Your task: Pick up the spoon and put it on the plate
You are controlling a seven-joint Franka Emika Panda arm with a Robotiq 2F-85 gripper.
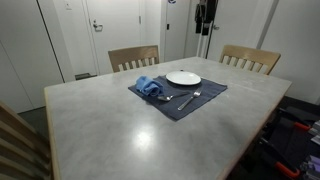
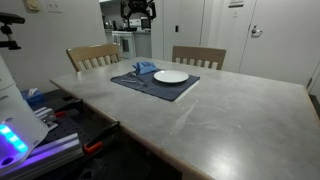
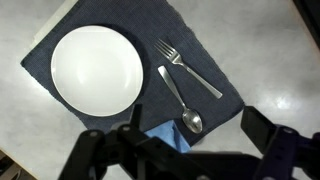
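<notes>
A silver spoon (image 3: 178, 98) lies on a dark blue placemat (image 3: 140, 30), its bowl near the mat's edge. A fork (image 3: 188, 68) lies beside it. A round white plate (image 3: 97, 68) sits on the same mat, empty. My gripper (image 3: 198, 126) is open and empty, high above the spoon's bowl. In both exterior views the gripper (image 1: 205, 15) (image 2: 138, 12) hangs well above the mat. The plate (image 1: 183, 78) (image 2: 170, 76) and the spoon (image 1: 188, 100) also show there.
A crumpled blue cloth (image 3: 168, 135) (image 1: 150, 87) (image 2: 146, 68) lies on the mat near the spoon's bowl. Two wooden chairs (image 1: 134, 57) (image 1: 250, 58) stand at the far side of the grey table (image 1: 120, 125). Equipment (image 2: 20, 125) sits beside the table.
</notes>
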